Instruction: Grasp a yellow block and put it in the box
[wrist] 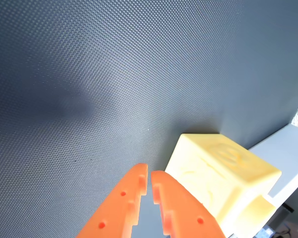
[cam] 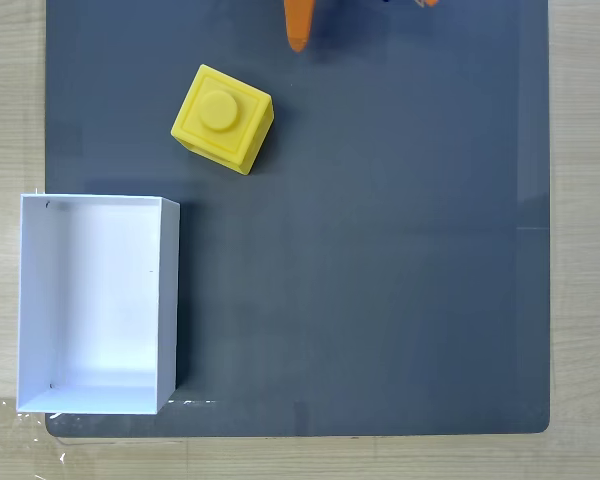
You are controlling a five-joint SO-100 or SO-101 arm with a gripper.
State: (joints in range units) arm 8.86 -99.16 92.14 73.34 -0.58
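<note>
In the fixed view, the open-topped white box (cam: 98,303) sits at eight o'clock on the dark mat (cam: 380,250). The yellow block (cam: 223,118) lies at eleven o'clock, apart from it. The orange gripper (wrist: 149,172), at twelve, is closed on nothing.

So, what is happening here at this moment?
A robot arm is at work on a dark mat. In the wrist view its orange gripper has the fingers nearly together and holds nothing. The yellow block sits on the mat just beside the fingertips, not grasped. In the fixed view the white box stands empty at the mat's lower left, apart from the block.
</note>
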